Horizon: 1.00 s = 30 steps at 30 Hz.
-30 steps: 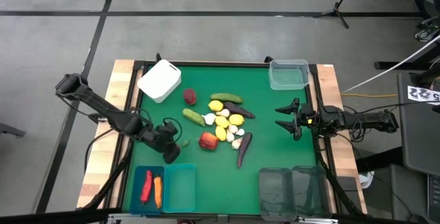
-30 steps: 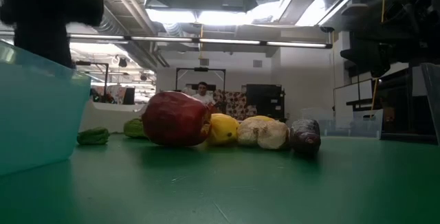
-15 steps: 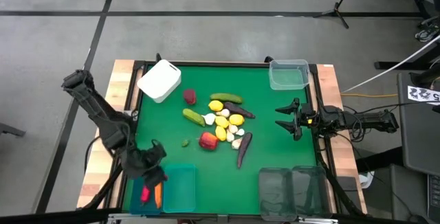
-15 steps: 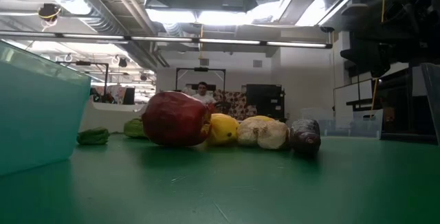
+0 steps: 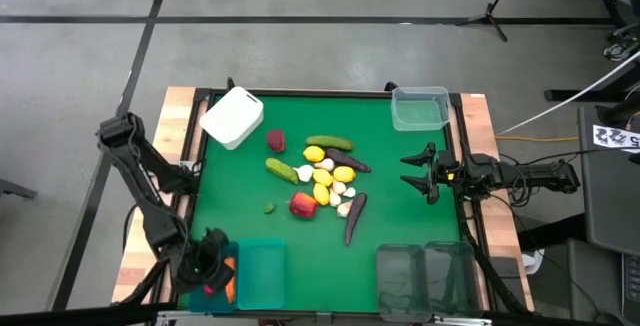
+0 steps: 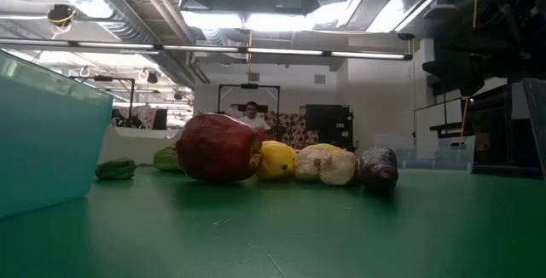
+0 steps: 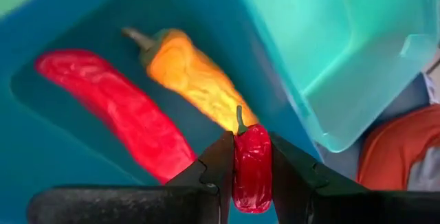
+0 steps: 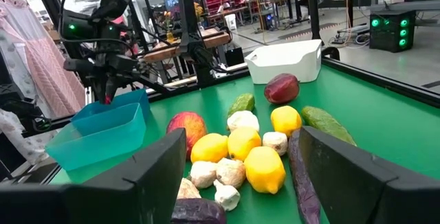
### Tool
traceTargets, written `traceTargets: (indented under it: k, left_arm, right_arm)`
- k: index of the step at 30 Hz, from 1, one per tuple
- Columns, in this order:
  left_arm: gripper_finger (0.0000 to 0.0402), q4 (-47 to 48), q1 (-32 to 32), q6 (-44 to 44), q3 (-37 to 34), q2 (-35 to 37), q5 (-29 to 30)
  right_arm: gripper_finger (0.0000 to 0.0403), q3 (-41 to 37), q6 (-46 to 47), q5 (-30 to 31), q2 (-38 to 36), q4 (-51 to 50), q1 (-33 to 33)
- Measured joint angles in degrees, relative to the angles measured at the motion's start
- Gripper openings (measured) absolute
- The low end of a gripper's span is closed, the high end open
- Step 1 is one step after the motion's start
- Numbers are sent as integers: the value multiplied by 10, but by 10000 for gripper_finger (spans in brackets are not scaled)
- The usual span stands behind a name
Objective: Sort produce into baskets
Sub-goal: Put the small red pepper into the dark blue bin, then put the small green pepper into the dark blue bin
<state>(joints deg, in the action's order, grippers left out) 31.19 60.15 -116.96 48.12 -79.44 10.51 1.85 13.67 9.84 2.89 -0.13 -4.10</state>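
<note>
Though a black-and-white patterned tag (image 5: 616, 137) sits at the right edge of the high view, nothing on it can be read, and no brand or writing shows anywhere else. The desk (image 5: 400, 221) is covered by a green mat framed by a pale wooden border, standing on a grey floor (image 5: 300, 46) crossed by dark lines. In the low view the room behind is a workshop with bright ceiling lights (image 6: 256, 18), and a person (image 6: 251, 112) sits far back.

At the lower left of the high view the left end effector (image 5: 213, 269) hangs over the outer teal basket (image 5: 197, 296), clamped narrowly on a small red pepper (image 7: 252, 165). In the left wrist view a long red pepper (image 7: 117, 110) and an orange pepper (image 7: 192, 80) lie in that basket, with the second teal basket (image 5: 260, 274) just beside it.

The right end effector (image 5: 413, 171) waits at the right edge of the mat, its fingers spread wide and holding nothing.

The remaining produce (image 5: 325, 174) lies clustered mid-mat. A white box (image 5: 232, 117) sits at upper left, a clear tub (image 5: 420, 108) at upper right, and two dark-tinted bins (image 5: 425, 278) at lower right.
</note>
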Motion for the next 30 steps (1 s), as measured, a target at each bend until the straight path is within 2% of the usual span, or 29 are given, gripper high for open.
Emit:
traceTargets:
  k: [5, 12, 17, 24, 30]
  left_arm:
    - [74, 0, 5, -26, 0, -11, 0]
    - [82, -1, 5, -3, 0, -25, 0]
    - [132, -17, 5, 59, 0, -25, 0]
    - [219, -21, 5, 76, 0, -25, -4]
    - [236, -75, -7, 152, 0, 3, 14]
  right_arm:
    - [280, 0, 0, 0, 0, 0, 0]
    - [280, 0, 0, 0, 0, 0, 0]
    - [280, 0, 0, 0, 0, -1, 0]
    - [280, 0, -1, 0, 0, -1, 0]
    - [280, 0, -2, 0, 0, -1, 0]
